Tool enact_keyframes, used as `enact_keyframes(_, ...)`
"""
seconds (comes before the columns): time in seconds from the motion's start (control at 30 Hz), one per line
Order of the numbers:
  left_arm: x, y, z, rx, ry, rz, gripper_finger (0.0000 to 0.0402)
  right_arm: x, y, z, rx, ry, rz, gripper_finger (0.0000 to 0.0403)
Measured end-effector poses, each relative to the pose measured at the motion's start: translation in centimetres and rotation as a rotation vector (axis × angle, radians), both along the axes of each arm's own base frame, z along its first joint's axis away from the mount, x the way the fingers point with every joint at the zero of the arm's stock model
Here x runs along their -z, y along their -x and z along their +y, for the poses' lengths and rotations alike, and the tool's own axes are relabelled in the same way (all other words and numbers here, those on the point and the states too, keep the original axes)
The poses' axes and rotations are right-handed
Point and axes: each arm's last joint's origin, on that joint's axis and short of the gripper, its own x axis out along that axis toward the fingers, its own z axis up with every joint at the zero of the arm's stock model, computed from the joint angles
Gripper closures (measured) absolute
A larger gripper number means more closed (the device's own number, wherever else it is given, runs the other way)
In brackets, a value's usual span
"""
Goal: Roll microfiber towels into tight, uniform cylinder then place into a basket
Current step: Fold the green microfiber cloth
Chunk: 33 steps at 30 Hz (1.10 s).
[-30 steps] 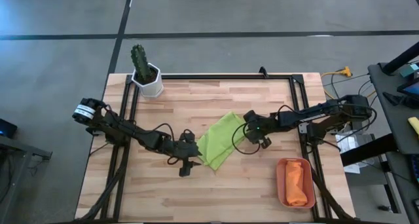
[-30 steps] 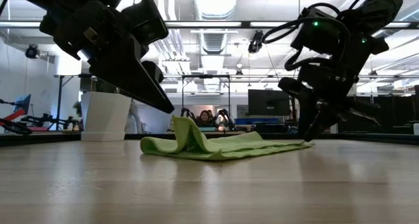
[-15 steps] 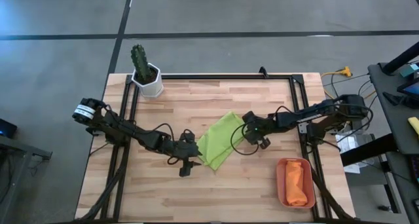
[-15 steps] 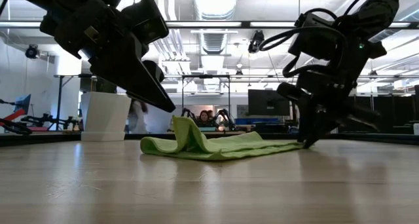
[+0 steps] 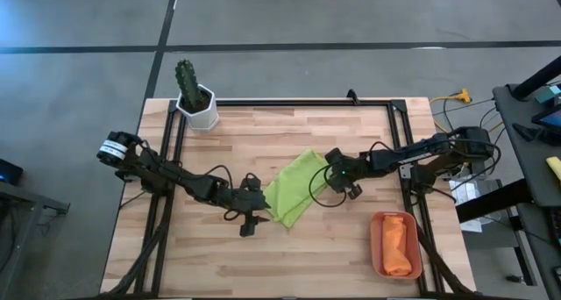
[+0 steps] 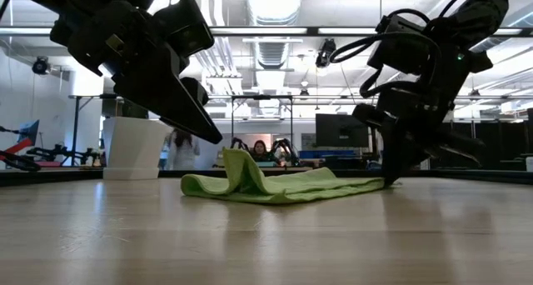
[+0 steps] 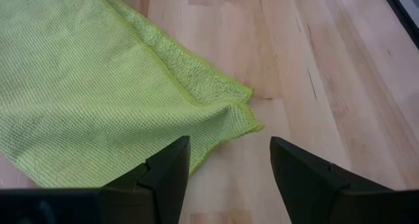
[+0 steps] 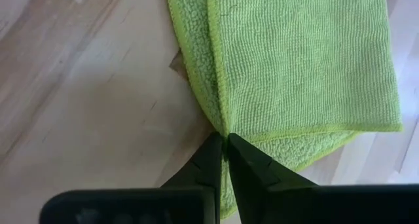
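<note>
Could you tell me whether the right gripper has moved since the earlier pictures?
Yes, slightly. In the low view the right gripper has come down toward the table and pinched shut on the edge of the lime green towel.

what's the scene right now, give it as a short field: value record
green towel: lime green towel folded flat mid-table, not yet rolled
orange towel: orange towel lying in the basket
left gripper: left gripper open, hovering above the green towel's corner, touching nothing
right gripper: right gripper shut on the green towel's edge
other: white pot with a cactus at the table's far left corner
</note>
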Motion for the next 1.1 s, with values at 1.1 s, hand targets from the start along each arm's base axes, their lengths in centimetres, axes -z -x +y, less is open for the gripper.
enact_keyframes(1.1, 0.2, 0.3, -0.5, 0.002, 0.018, 0.012, 0.0207, -0.6, -6.1, 8.5, 0.122, -0.22, 0.091, 0.0344)
